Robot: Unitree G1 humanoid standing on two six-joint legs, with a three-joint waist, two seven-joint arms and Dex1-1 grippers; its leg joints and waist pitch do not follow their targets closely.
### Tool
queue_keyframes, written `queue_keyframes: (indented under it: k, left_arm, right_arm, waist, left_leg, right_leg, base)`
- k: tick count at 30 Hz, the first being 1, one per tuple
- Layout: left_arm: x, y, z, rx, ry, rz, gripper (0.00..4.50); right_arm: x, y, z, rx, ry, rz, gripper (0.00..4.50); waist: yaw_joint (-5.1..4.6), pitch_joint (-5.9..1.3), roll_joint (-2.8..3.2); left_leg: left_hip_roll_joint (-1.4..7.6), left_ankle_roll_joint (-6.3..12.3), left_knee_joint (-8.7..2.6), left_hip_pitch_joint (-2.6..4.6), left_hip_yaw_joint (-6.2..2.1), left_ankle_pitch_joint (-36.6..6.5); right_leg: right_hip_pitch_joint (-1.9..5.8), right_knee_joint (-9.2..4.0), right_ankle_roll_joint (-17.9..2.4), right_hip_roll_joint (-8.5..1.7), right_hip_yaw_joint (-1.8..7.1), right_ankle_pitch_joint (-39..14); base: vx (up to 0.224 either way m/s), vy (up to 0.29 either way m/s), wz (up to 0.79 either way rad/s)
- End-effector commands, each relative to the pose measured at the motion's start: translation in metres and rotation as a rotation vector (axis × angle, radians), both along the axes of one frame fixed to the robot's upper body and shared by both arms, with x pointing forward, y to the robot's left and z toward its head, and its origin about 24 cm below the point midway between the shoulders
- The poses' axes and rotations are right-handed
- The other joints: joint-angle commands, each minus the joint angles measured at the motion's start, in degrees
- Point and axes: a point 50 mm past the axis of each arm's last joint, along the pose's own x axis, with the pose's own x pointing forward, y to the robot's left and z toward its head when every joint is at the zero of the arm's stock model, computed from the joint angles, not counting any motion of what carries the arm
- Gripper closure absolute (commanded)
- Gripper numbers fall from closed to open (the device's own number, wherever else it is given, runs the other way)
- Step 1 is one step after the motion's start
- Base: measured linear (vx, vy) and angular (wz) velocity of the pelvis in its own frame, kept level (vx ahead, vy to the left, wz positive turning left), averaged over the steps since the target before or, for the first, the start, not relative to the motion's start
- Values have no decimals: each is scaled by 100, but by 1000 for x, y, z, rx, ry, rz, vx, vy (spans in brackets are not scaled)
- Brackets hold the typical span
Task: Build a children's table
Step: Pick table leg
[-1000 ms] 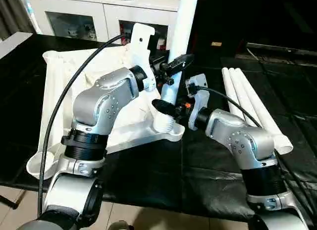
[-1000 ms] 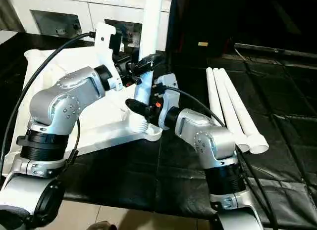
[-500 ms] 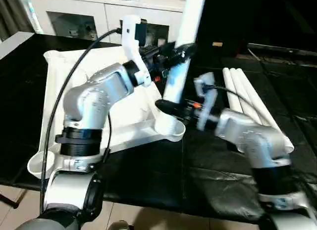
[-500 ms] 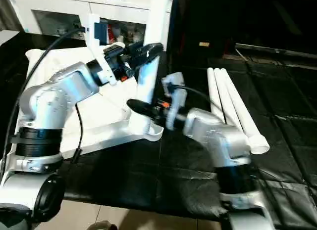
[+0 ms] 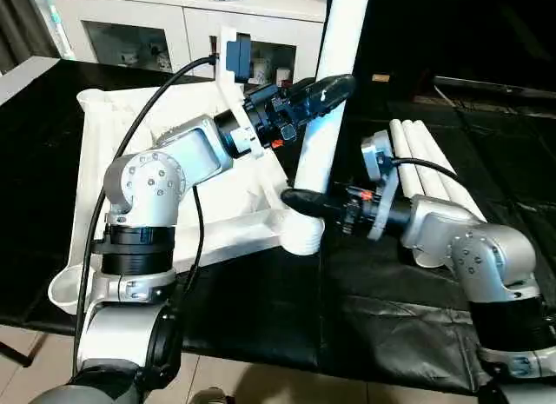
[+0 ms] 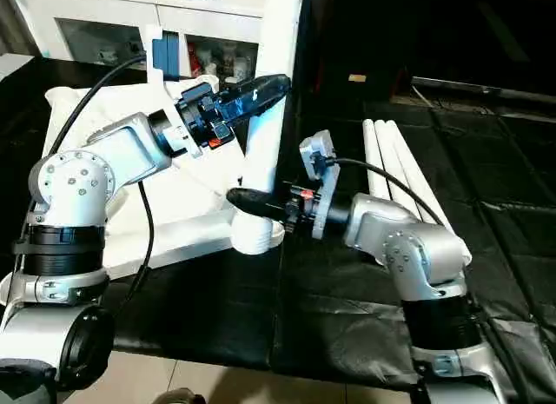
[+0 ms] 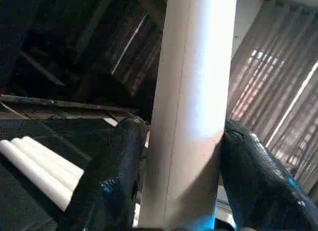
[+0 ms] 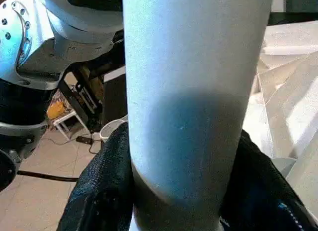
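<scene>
Both grippers' fingers clamp the stiff, smooth, likely slippery leg; holding it low near the base seems safest.

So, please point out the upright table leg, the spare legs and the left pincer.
upright table leg [image 5: 323, 143], left eye view, mid shaft.
spare legs [image 5: 439, 174], left eye view, middle of the bundle.
left pincer [image 7: 174, 156], left wrist view, between the fingertips.

My head pair looks forward and down across the black mat; both wrist cameras sit close against the upright leg, the part all views share.
</scene>
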Motion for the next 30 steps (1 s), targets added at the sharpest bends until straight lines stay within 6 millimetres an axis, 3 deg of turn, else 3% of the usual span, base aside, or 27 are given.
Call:
queue_keyframes:
  k: [1,6,11,18,19,20,24,30]
  left_arm:
    - [-3,1,4,-11,-18,-8,230]
    - [-3,1,3,-7,-15,-4,263]
    - [0,1,-1,15,-12,33,269]
    - [4,3,0,32,-23,72,270]
    - [4,3,0,32,-25,76,270]
    - [6,4,2,47,-41,98,270]
    - [7,5,2,92,-69,120,272]
    - [9,3,-3,134,-85,131,273]
  right_arm:
    - [-4,1,4,0,-28,27,261]
    - [-3,2,3,-10,-31,21,261]
    - [-1,2,3,-27,-43,7,261]
    - [4,0,2,-58,-57,-43,261]
    - [5,0,3,-56,-57,-54,205]
    - [11,-2,5,-57,-80,-105,191]
    - [15,-2,11,-53,-143,-143,157]
    - [6,0,12,-72,-151,-42,143]
  waist:
    - [26,-444,-36]
    - [21,-443,-37]
    - [22,-443,-63]
    - [18,-443,-56]
    - [17,-443,-54]
    - [19,-446,-48]
    - [12,-450,-45]
    - [21,-452,-51]
  left_leg:
    - [241,98,-323,105,-25,-160]
    - [246,108,-324,106,-26,-165]
    - [243,115,-324,100,-22,-135]
    - [243,113,-321,102,-22,-118]
    - [245,121,-322,105,-22,-123]
    - [247,118,-320,107,-23,-146]
    - [248,42,-325,110,-24,-117]
    - [243,149,-312,104,-20,-38]
  right_leg:
    - [318,-366,-1451,-406,177,622]
    - [314,-368,-1436,-408,178,566]
    - [320,-368,-1406,-406,178,580]
    - [316,-365,-1385,-408,178,570]
    - [309,-364,-1393,-409,180,560]
    - [308,-368,-1400,-414,178,533]
    - [304,-365,-1282,-407,180,510]
    - [318,-345,-1348,-398,179,770]
  base:
    - [0,0,0]
    - [0,0,0]
    - [0,0,0]
    - [0,0,0]
    - [0,0,0]
    - [0,0,0]
    - [0,0,0]
    - [0,0,0]
